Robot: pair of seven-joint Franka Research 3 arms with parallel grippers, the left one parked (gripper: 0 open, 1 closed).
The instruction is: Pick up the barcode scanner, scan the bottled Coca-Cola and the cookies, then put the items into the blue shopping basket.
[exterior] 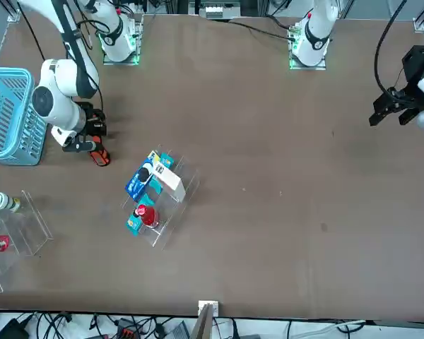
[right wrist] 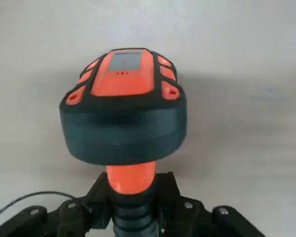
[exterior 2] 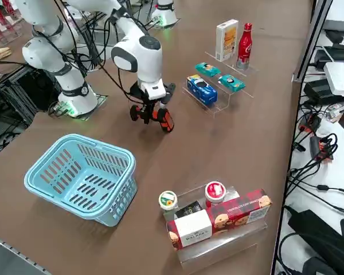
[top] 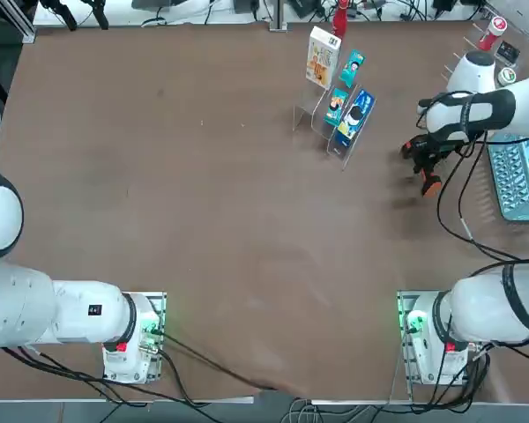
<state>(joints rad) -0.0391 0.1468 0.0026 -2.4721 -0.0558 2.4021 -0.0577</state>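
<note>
The small black pistol-shaped barcode scanner [right wrist: 123,113] with orange-red trim is clamped by its handle in the right end effector [exterior 2: 151,112], held just above the brown tabletop [top: 203,220]. Bare tabletop is seen all around the end effector. The arm is bent over, its wrist pointing down. Beside it, towards the table's right edge, the light blue lattice-sided plastic basket [exterior 2: 80,175] is set. Farther off, on a clear stand, the upright white cookie box [exterior 2: 226,40] and the slim red Coca-Cola bottle [exterior 2: 245,46] are placed side by side.

One camera looks straight down on the desk [top: 203,220], one faces the robot across it, one looks diagonally from the right edge, the wrist camera sits close; all share the barcode scanner [right wrist: 123,108].
</note>
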